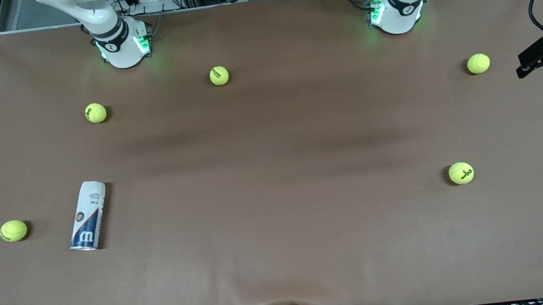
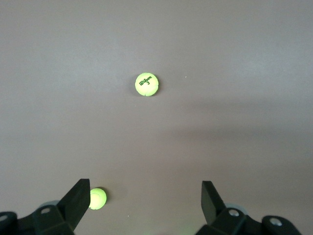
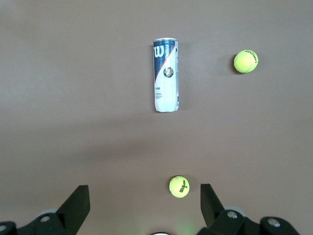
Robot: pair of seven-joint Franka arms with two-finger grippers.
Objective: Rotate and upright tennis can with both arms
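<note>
Front view: brown table [image 1: 274, 172], tennis can [image 1: 87, 215] lying flat.

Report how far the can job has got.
Nothing looks done: the tennis can lies on its side near the right arm's end of the table. Nothing is in hand; the left gripper and right gripper hang high with jaws open and empty. Turning and standing it up remain.

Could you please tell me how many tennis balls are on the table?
5: three balls lie toward the bases, one beside the can, one toward the left arm's end.
</note>
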